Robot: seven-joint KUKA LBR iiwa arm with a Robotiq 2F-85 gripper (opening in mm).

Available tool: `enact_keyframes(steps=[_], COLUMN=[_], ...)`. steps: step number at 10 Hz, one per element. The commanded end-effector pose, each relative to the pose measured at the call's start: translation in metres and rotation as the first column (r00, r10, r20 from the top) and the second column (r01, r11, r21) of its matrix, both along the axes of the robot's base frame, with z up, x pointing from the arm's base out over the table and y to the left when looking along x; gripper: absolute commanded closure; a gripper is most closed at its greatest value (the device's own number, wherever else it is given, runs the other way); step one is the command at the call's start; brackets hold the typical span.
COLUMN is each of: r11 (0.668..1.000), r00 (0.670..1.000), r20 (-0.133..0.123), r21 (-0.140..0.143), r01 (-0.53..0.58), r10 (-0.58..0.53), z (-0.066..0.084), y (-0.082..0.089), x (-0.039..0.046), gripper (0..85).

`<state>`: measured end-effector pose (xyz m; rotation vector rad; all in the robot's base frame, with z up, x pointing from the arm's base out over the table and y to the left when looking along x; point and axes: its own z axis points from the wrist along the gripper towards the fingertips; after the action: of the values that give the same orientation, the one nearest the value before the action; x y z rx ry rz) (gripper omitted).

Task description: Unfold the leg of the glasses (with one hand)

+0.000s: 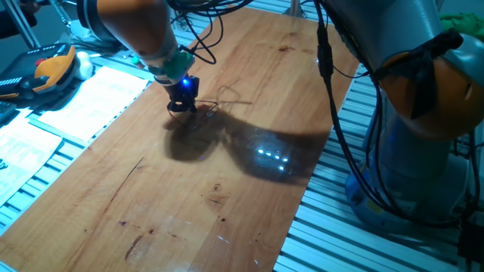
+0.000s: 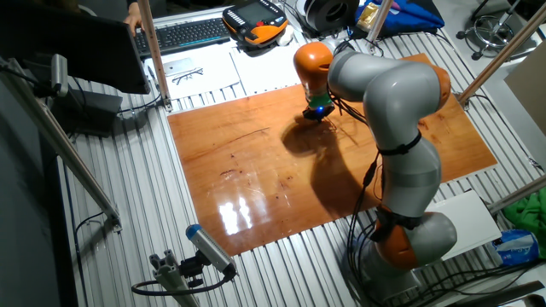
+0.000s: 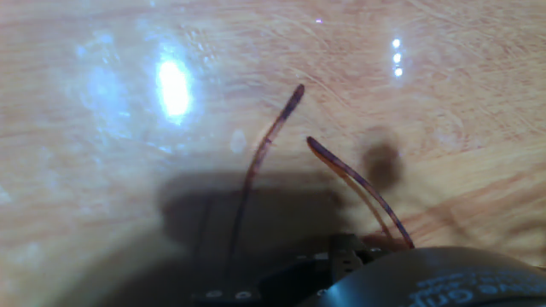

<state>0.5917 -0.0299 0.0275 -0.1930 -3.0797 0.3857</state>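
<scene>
The glasses (image 1: pixel 215 106) are thin reddish-brown wire held in my gripper just above the wooden tabletop (image 1: pixel 189 196) near its far end. My gripper (image 1: pixel 181 103) stands low over their left part, fingertips just above the table; its jaws are shut. In the other fixed view the gripper (image 2: pixel 317 112) is small and the glasses cannot be made out. The hand view shows two slim legs, a left leg (image 3: pixel 265 152) and a right leg (image 3: pixel 358 183), drawing together away from the dark housing of the hand (image 3: pixel 426 277). The rims are hidden beneath it.
White papers (image 1: pixel 83 106) and an orange-black pendant (image 1: pixel 45 69) lie left of the tabletop. The arm's base (image 1: pixel 423 151) and cables (image 1: pixel 333 98) stand at the right. A keyboard (image 2: pixel 183 34) and a metal post (image 2: pixel 152 60) sit beyond the far edge.
</scene>
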Motion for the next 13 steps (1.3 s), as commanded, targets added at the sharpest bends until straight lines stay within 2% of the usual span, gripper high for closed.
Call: enact_keyframes(steps=[1, 4, 6, 9, 13], r11=[1.000, 1.000, 1.000, 0.999, 0.998], r00=[1.000, 1.000, 1.000, 1.000, 0.999], r20=[0.001, 0.003, 0.004, -0.002, 0.007], r21=[0.004, 0.010, 0.015, 0.054, 0.056], r01=[0.002, 0.009, 0.001, -0.010, -0.033], r10=[-0.002, -0.009, -0.001, 0.010, 0.032], z=[0.000, 0.007, 0.005, 0.000, 0.003], y=[0.001, 0.008, 0.005, 0.004, -0.007], x=[0.0014, 0.0085, 0.0099, 0.0122, 0.0120], gripper=[85.0, 85.0, 85.0, 85.0, 85.0])
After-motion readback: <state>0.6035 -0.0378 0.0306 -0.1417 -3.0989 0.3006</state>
